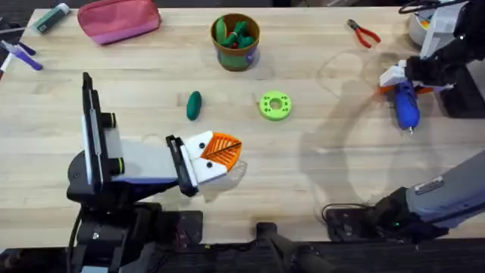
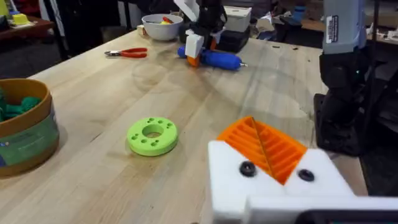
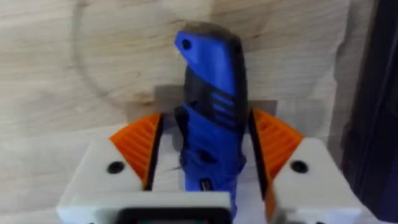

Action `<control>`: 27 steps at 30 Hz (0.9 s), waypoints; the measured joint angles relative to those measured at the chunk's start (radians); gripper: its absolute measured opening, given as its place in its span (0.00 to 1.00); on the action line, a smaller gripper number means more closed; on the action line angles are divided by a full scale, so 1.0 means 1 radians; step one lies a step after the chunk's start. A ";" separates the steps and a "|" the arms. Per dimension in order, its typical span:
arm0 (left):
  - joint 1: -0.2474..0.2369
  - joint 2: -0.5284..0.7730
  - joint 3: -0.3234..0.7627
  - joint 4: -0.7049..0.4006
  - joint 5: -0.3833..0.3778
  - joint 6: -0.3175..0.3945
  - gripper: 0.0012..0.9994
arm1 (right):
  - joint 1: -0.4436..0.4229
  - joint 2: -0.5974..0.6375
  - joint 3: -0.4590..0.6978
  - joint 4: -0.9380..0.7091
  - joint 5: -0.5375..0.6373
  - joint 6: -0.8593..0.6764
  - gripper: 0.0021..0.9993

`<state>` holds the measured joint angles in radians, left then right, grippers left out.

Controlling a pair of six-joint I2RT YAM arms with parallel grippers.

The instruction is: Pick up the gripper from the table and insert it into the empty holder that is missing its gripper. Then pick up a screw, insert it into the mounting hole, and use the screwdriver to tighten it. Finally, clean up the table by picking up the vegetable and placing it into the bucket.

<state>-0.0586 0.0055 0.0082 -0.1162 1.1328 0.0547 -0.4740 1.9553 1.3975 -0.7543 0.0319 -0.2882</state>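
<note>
- Screwdriver (image 3: 208,118) lies on the table at the far right, near the red-handled pliers (image 1: 364,33); my right gripper (image 3: 205,155) stands astride its blue body, one orange pad (image 3: 140,146) on each flank; whether the pads already bear on it I cannot tell, so I call the grip unconfirmed.
- Risk, right side: the body is round and smooth; a closure off its middle could let it roll or tip bit-down on the lift; the thin metal bit could then drag on the wood.
- Left gripper (image 1: 220,152) rests low near the table's middle, orange pads pressed together, nothing visibly between them.
- Risk, left side: it sits just beside the green ring (image 1: 274,105) and near the vegetable (image 1: 194,105); a careless sweep could knock the vegetable away.
- Bucket (image 1: 236,42) stands at the far edge, already holding green pieces; a drop from too high might bounce out.
- Holder and loose orange tip: I cannot pick them out, so insertion progress stays unjudged.
</note>
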 joint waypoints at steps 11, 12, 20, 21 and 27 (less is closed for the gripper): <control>0.000 0.000 0.000 0.000 0.000 0.000 0.02 | 0.000 0.000 -0.002 0.021 0.013 0.004 0.25; 0.000 0.000 0.000 0.000 0.000 0.000 0.02 | 0.000 0.000 -0.002 0.021 0.014 0.003 0.23; 0.000 0.000 0.000 0.000 0.000 0.000 0.02 | 0.000 0.000 -0.005 0.020 0.020 0.006 0.03; 0.000 0.000 0.000 0.000 0.000 0.000 0.02 | 0.000 0.000 -0.005 0.020 0.020 0.006 0.03; 0.000 0.000 0.000 0.000 0.000 0.000 0.02 | 0.000 0.000 -0.005 0.020 0.020 0.006 0.03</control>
<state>-0.0586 0.0051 0.0082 -0.1162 1.1328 0.0547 -0.4744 1.9553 1.3930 -0.7341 0.0521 -0.2817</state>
